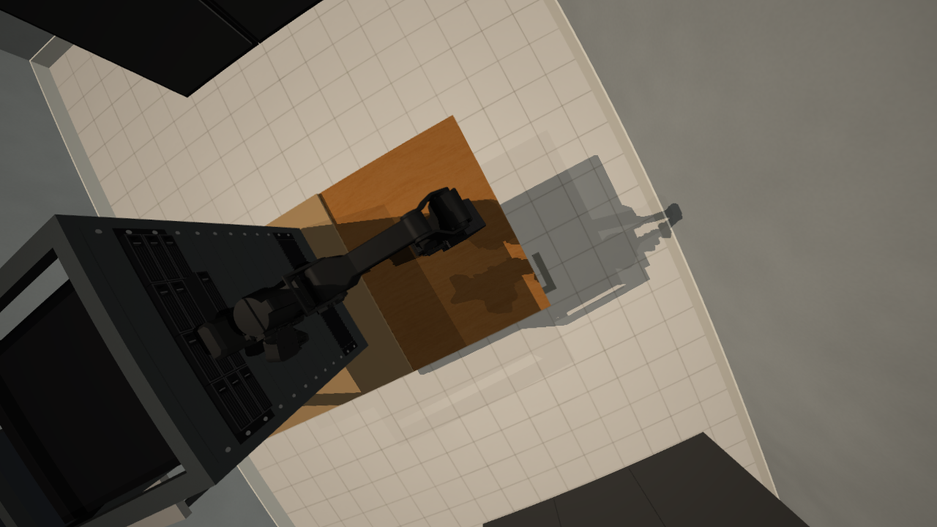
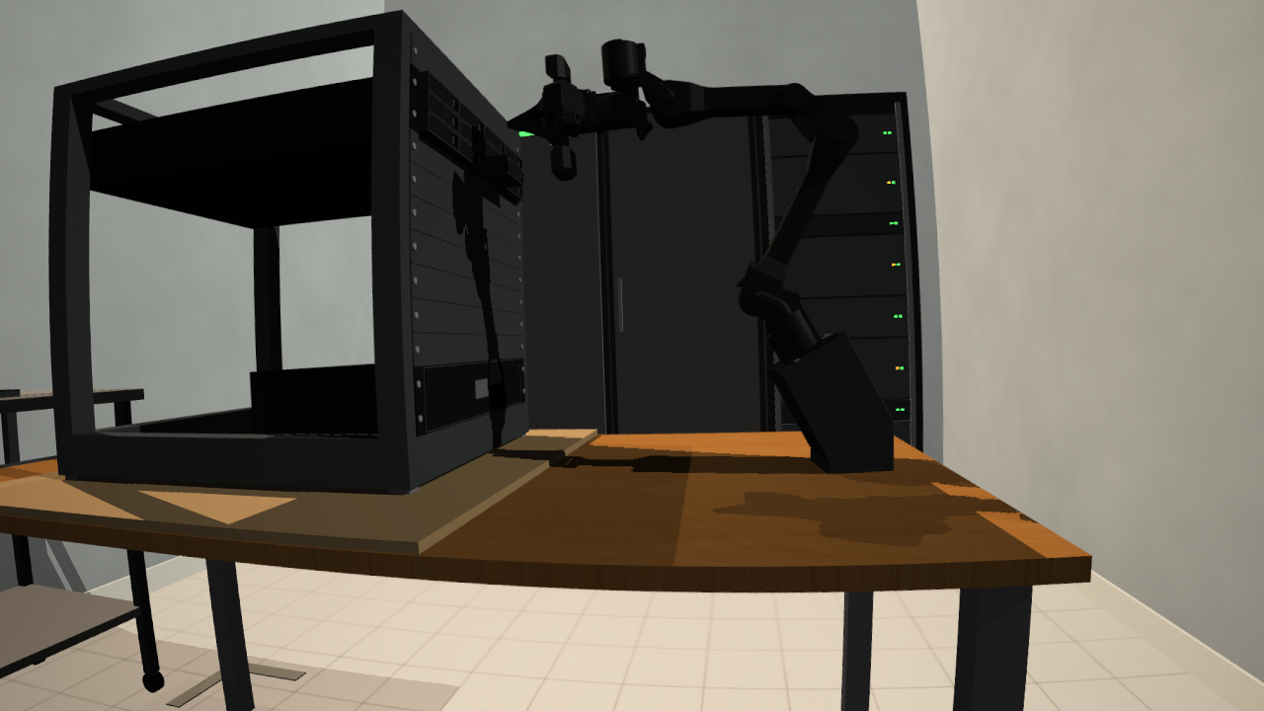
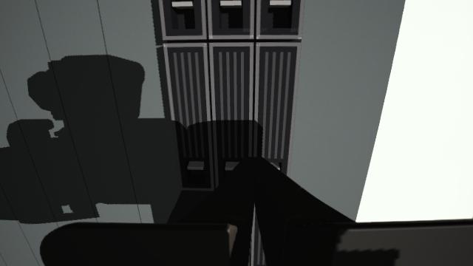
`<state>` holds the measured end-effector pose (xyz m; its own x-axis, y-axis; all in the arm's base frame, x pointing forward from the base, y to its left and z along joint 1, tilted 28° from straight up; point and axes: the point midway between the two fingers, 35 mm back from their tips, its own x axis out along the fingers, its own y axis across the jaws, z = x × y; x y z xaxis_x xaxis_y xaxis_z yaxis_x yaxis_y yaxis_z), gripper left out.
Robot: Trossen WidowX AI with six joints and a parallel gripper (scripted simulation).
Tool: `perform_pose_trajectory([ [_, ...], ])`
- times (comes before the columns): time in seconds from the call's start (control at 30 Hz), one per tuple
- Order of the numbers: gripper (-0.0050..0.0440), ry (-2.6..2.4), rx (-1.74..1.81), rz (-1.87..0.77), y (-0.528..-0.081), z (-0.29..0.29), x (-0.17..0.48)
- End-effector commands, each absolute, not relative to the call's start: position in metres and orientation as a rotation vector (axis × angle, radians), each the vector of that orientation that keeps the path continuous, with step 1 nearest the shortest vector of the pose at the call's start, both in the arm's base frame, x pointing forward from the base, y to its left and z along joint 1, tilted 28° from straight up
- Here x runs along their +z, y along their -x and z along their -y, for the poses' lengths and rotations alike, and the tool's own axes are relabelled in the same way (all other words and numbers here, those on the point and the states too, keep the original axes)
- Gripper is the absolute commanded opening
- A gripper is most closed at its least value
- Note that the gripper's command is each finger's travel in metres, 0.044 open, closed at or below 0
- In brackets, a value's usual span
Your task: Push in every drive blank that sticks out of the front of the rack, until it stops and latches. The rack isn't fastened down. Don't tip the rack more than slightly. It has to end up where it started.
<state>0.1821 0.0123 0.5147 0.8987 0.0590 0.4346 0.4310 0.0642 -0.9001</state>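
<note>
The rack (image 1: 136,367) (image 2: 393,265) stands upright on a board. Several dark drive blanks (image 1: 232,400) (image 2: 439,115) (image 3: 230,81) fill a band near its top. One blank (image 1: 210,288) (image 2: 497,165) stands proud of its neighbours, low in the band toward the far end. The blanks ahead of the fingers in the wrist view look about level with each other. My gripper (image 2: 512,124) (image 3: 253,166) is shut and empty, pointing at the rack front near the latch ends of the middle and upper blanks. Its tips are hidden in the top view; contact is unclear.
The board (image 1: 376,357) (image 2: 354,521) lies on the wooden table (image 1: 419,157) (image 2: 609,530). The arm base (image 1: 473,219) (image 2: 843,415) stands at the table's other end. Dark cabinets (image 2: 680,265) stand behind. A low cart (image 2: 66,623) is at the left.
</note>
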Motion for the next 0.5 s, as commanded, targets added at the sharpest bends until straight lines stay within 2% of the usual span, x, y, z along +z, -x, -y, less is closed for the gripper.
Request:
perform_pose_trajectory([
  [0.0,-0.005,1.482,-0.316,0.44,-0.1696,-0.0086,0.5265],
  [0.47,-0.005,1.482,-0.316,0.44,-0.1687,-0.0042,0.528],
])
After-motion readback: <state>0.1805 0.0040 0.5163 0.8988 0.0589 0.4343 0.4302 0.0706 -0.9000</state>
